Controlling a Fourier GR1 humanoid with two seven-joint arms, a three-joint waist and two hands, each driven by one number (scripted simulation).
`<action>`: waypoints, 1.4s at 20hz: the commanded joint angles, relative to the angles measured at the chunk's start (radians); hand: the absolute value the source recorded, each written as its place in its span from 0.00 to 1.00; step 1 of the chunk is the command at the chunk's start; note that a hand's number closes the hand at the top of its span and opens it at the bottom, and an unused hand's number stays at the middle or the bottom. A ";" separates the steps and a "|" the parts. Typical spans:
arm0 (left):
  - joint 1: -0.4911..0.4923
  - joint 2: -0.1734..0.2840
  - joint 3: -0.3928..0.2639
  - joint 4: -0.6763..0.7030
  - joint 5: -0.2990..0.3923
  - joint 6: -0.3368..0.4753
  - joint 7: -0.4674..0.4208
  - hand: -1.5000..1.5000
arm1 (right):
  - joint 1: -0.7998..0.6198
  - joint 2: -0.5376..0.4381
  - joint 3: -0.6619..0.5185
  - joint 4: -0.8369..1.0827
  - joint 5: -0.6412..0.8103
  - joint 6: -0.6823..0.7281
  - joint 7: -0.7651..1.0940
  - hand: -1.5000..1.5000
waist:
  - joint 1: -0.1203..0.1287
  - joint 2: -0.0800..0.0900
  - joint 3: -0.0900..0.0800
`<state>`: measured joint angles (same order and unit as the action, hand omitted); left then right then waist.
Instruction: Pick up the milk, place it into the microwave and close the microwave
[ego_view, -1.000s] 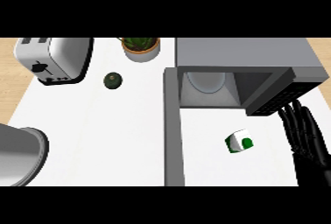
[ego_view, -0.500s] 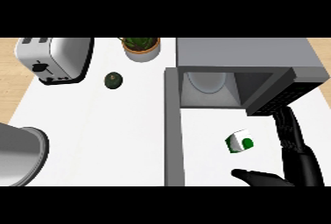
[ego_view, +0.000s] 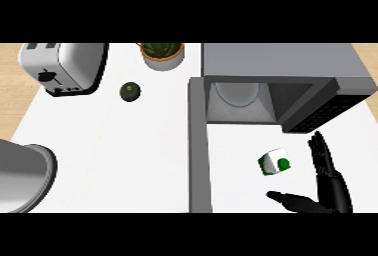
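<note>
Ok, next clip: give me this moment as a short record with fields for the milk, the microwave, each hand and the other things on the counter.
milk: small white and green carton, on the counter in front of the microwave, not held
microwave: door open, white plate inside
right hand: open, fingers straight, just right of the milk, thumb stretched out below it
left hand: not in view
other things: toaster, potted plant, avocado, metal pot

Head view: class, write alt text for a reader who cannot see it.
The robot's right hand, fingers straight and thumb spread, is beside a small green-and-white milk carton on the white counter, not touching it. Behind, the microwave stands open.
</note>
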<state>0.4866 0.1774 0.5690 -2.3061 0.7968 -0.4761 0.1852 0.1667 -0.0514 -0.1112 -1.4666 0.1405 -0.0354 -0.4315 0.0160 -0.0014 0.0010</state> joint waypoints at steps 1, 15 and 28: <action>-0.026 0.015 0.033 -0.013 0.092 -0.007 0.013 0.00 | -0.103 -0.012 -0.033 0.226 0.011 -0.007 -0.088 0.00 | -0.003 0.002 0.000; 0.080 -0.052 0.083 -0.135 0.174 -0.063 0.065 0.00 | -0.318 -0.075 -0.140 0.858 0.035 -0.030 -0.514 0.00 | 0.006 0.003 0.001; 0.023 0.022 0.140 -0.047 0.248 -0.070 0.092 0.00 | -0.508 -0.116 -0.205 1.181 -0.005 0.096 -0.658 1.00 | 0.007 0.009 0.003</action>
<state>0.5436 0.1538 0.6971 -2.3200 1.0061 -0.5839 0.2531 -0.3012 -0.1585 -0.2988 -0.3675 0.1502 -0.0053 -1.0267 0.0200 -0.0019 -0.0125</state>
